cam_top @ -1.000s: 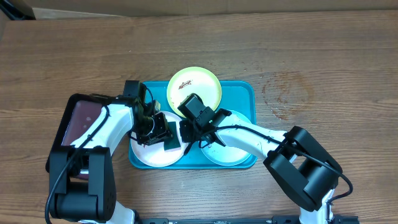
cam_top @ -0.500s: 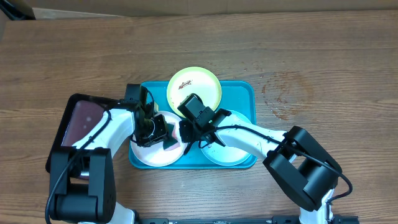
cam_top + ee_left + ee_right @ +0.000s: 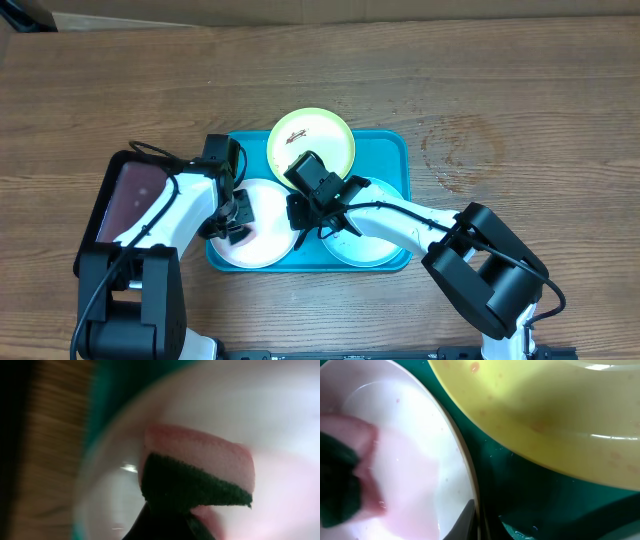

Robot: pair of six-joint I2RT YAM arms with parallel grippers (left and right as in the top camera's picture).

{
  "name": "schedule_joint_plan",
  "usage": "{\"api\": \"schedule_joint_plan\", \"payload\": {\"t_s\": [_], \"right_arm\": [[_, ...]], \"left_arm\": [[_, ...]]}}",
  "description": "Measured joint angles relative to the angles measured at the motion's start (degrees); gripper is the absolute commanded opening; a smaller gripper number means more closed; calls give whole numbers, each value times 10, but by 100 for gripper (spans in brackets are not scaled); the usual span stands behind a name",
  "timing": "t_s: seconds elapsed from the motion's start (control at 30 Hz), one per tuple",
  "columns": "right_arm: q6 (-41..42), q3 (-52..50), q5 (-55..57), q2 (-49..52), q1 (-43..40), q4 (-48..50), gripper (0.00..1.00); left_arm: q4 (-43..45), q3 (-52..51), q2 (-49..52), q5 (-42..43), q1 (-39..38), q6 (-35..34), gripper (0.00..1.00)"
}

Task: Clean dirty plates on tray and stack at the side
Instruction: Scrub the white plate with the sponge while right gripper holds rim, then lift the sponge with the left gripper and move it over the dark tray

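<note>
Left gripper clamps a sponge and presses it onto the white plate directly beneath. Right gripper is closed narrow on that plate's rim.

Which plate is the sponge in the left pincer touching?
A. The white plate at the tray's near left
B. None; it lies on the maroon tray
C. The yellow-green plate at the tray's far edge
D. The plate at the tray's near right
A: the left wrist view shows the sponge pressed on the white plate, and overhead the left pincer sits over that plate's left side.
</note>
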Motion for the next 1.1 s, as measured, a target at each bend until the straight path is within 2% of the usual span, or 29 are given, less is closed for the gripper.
{"api": "schedule_joint_plan", "payload": {"t_s": [0.17, 0.37, 0.47, 0.53, 0.63, 0.77, 0.93, 1.1], "right_arm": [[0, 0, -1, 0, 0, 0, 4], [0, 1, -2, 0, -3, -4, 4], [-1, 1, -4, 0, -8, -7, 4], [-1, 1, -8, 0, -11, -7, 4], [-2, 1, -13, 0, -16, -8, 4], [-3, 1, -15, 0, -19, -8, 4], [-16, 7, -15, 0, -19, -23, 4], [-42, 30, -12, 0, -19, -64, 4]], "left_arm": [[-42, 27, 14, -83, 2, 0, 4], [-111, 106, 21, -107, 5, 0, 4], [-118, 153, 21, -50, 9, 21, 4], [-103, 169, 21, 26, 12, 52, 4], [-80, 171, 21, 159, 12, 95, 4], [-68, 161, 21, 249, 7, 120, 4], [-61, 108, 21, 266, 2, 124, 4], [-23, 50, 21, 210, 2, 95, 4]]}}
